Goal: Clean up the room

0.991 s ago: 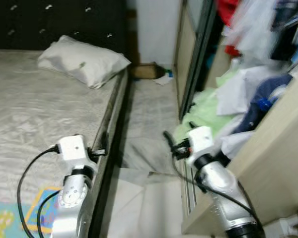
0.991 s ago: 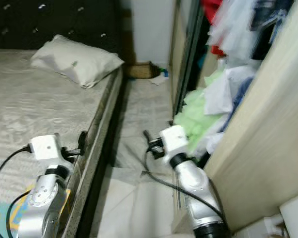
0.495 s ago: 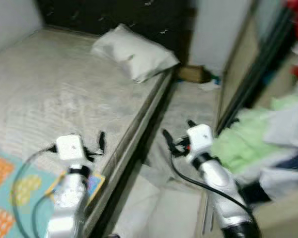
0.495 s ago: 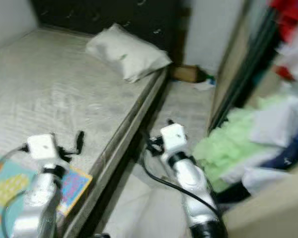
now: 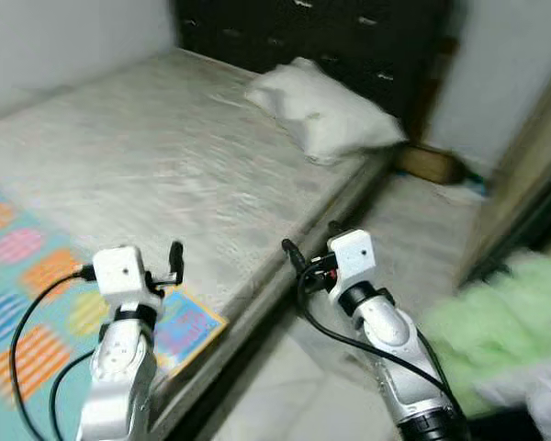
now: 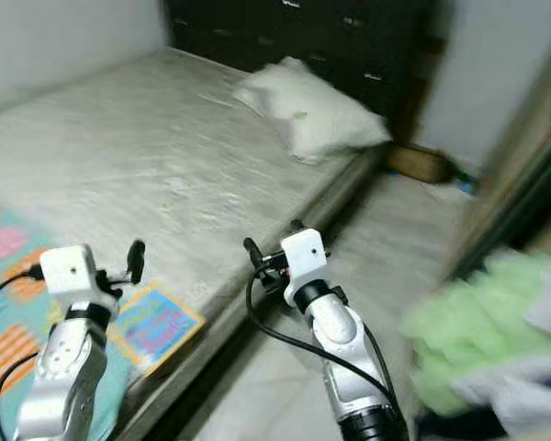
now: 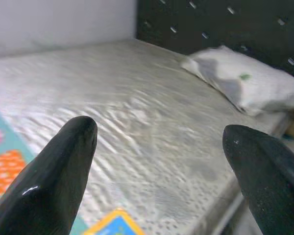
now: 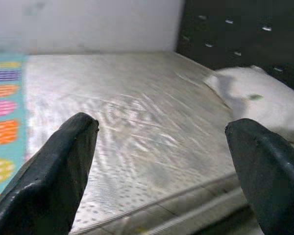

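One white pillow [image 5: 326, 115] lies on the bare mattress [image 5: 156, 175] by the dark headboard [image 5: 349, 41], well beyond both hands. The left hand [image 7: 161, 161] and right hand [image 8: 161, 166] hover spread wide, empty. One colourful mat [image 5: 37, 303] lies beneath the left hand; green clothes [image 5: 496, 331] are heaped beside the right.

Left arm: rising silver from the lower left of the head views, bending up to a white wrist block, black cables looping beside it.
Left hand [image 7: 161, 161]: reaching forward, its two black fingers [image 7: 59, 171] standing wide apart, gripping nothing.
Right arm: rising silver from the lower right, angling up and inward to a white wrist block, a black cable trailing under it.
Right hand [image 8: 161, 161]: pointing forward, its black fingers [image 8: 54, 166] spreading wide, carrying nothing.
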Motion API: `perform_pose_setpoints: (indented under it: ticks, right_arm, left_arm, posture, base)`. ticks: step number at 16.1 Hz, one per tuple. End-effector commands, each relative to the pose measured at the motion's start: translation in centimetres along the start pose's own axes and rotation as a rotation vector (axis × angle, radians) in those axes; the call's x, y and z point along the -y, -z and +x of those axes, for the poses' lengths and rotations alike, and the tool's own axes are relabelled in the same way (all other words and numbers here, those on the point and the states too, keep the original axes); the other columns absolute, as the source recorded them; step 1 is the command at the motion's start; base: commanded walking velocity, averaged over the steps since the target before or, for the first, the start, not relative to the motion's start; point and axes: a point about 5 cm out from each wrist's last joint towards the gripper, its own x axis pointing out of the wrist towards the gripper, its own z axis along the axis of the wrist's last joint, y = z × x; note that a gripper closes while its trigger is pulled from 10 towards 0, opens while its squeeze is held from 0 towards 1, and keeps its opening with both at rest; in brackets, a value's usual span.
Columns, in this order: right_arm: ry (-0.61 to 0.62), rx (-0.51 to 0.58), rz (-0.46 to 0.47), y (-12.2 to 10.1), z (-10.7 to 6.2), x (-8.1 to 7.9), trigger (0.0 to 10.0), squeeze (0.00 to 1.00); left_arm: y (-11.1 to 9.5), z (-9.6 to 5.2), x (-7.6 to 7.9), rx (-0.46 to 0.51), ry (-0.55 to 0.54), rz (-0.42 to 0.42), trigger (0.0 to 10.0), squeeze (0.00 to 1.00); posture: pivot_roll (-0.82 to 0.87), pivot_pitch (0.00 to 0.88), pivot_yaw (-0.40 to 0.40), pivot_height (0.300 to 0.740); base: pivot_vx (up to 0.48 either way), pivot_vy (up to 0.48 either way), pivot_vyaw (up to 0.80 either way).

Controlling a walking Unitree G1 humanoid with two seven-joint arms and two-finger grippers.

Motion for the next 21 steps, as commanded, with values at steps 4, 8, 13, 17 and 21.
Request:
perform_pose_setpoints:
  ticks: [4,8,13,17,21]
  right_arm:
    - [0.009,-0.004,-0.002,0.19,-0.04,0.37,10.0,0.00]
    - [0.008,-0.001,-0.002,0.15,0.08,0.35,10.0,0.00]
    - [0.009,0.003,-0.004,0.12,0.10,0.40,10.0,0.00]
    - [0.009,0.005,0.001,0.11,0.22,0.33,10.0,0.00]
    - [0.003,0.006,-0.007,0.15,0.26,0.19,10.0,0.00]
  left_arm:
    - [0.34,-0.10,0.30,-0.012,0.008,0.002,10.0,0.00]
    - [0.30,-0.03,0.46,-0.009,0.015,0.000,10.0,0.00]
    - [0.33,0.05,0.62,-0.011,0.021,-0.010,10.0,0.00]
    - [0.35,0.11,0.81,-0.017,0.029,-0.014,10.0,0.00]
    - [0.34,0.20,0.84,-0.014,0.033,-0.024,10.0,0.00]
  posture:
    - [0.00,0.064,-0.034,0.740]
    - [0.00,0.059,-0.034,0.740]
    - [0.00,0.058,-0.034,0.740]
    - [0.00,0.058,-0.032,0.740]
    - [0.00,0.053,-0.029,0.740]
  base:
    - [0.000,0.000,0.80]
    - [0.000,0.000,0.80]
    - [0.000,0.000,0.12]
    - [0.000,0.000,0.00]
    - [0.000,0.000,0.55]
